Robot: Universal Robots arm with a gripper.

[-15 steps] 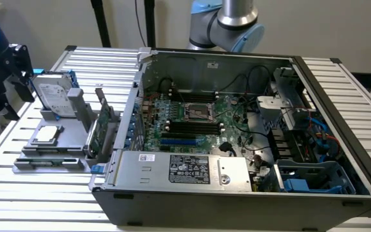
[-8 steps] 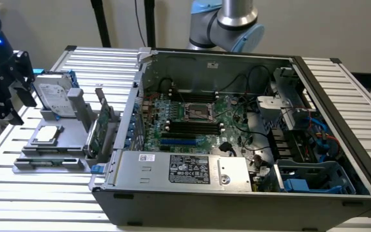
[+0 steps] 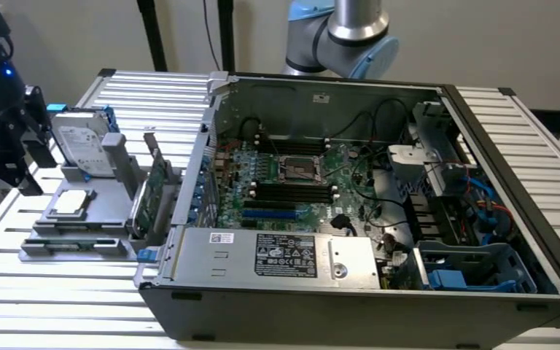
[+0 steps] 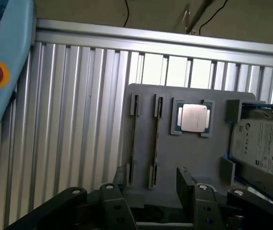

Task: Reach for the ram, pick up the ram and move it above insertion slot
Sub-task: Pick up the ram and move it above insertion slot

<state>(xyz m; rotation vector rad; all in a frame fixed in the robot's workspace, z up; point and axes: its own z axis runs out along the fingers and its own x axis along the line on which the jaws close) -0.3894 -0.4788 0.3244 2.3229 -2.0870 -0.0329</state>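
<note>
Over the grey holder (image 4: 174, 158) on the table (image 4: 78, 120), we see the gripper (image 4: 151, 184) with its fingers spread wide and nothing between them. The ram (image 4: 133, 143) stands on edge in a long slot of the holder, near the fingertips, with the processor (image 4: 193, 118) and hard drive (image 4: 263, 143) further along. In the exterior view, the holder sits just to the left of the open computer case (image 3: 358, 310).
</note>
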